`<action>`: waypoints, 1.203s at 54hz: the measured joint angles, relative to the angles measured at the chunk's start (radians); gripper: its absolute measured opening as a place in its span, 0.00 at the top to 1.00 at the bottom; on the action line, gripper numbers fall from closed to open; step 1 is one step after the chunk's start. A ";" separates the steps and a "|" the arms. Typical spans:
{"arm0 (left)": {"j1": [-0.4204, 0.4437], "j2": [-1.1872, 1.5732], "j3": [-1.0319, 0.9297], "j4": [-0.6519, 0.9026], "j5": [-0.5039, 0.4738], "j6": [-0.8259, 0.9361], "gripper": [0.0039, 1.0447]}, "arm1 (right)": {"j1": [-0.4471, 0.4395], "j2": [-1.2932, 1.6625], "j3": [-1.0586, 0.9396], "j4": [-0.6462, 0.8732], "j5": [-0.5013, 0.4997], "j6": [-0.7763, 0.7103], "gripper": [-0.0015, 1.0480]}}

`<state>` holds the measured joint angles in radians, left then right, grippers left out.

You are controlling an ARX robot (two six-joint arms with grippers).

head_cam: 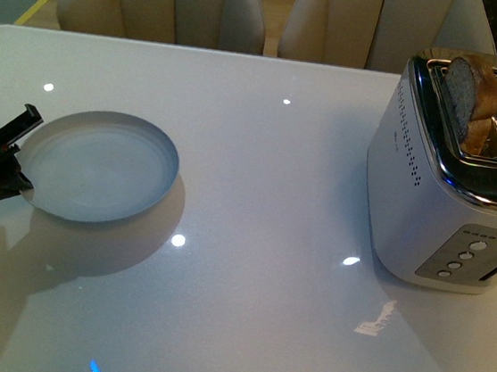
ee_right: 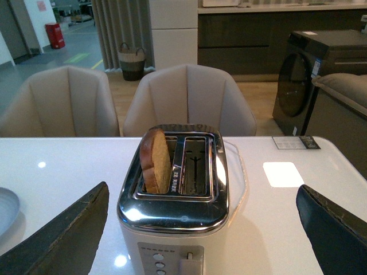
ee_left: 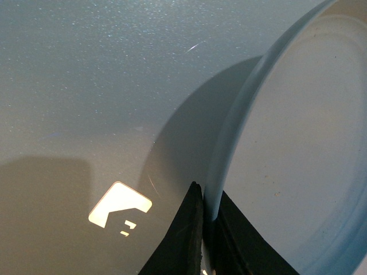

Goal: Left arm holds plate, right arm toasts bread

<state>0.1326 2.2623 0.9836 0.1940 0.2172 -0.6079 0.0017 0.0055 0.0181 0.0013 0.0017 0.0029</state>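
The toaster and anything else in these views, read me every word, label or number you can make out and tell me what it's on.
None can be read.
Toaster: small print above the buttons on its end panel, too blurred to read.
Card on the table behind the toaster: dark label with print, too small to read.
Red bin in the far background: no legible marking.
Plate and bread: no text.

A glossy white worktop (head_cam: 260,241) mirrors ceiling lights as bright spots. Two beige chairs (ee_right: 189,97) stand at its far edge, toward 12 o'clock. Behind them lie wooden floor, a woven basket (ee_right: 132,60) by grey curtains (ee_right: 120,23), dark cabinets (ee_right: 258,40) and a black appliance (ee_right: 321,71) at 2 o'clock.
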 joint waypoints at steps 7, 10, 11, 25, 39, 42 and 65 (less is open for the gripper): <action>0.020 0.038 0.008 0.006 -0.005 0.002 0.97 | 0.000 0.000 0.000 0.000 0.000 0.000 0.09; 0.028 0.054 0.009 0.008 -0.005 0.003 0.97 | 0.000 0.000 0.000 0.000 0.000 0.000 0.09; 0.031 0.058 0.009 0.010 -0.003 0.005 0.97 | 0.000 0.000 0.000 0.000 0.000 0.000 0.09; 0.035 0.088 0.018 0.035 -0.003 0.009 0.97 | 0.000 0.000 0.000 0.000 0.000 0.000 0.09; 0.032 0.112 0.018 0.062 0.002 -0.001 0.97 | 0.000 0.000 0.000 0.000 0.000 0.000 0.09; 0.031 0.113 0.017 0.065 0.001 -0.007 0.94 | 0.000 0.000 0.000 0.000 0.000 0.000 0.09; 0.026 0.033 -0.047 0.075 -0.007 -0.017 0.28 | 0.000 0.000 0.000 0.000 0.000 0.000 0.09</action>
<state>0.1589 2.2951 0.9363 0.2687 0.2104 -0.6250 0.0017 0.0055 0.0181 0.0013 0.0017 0.0029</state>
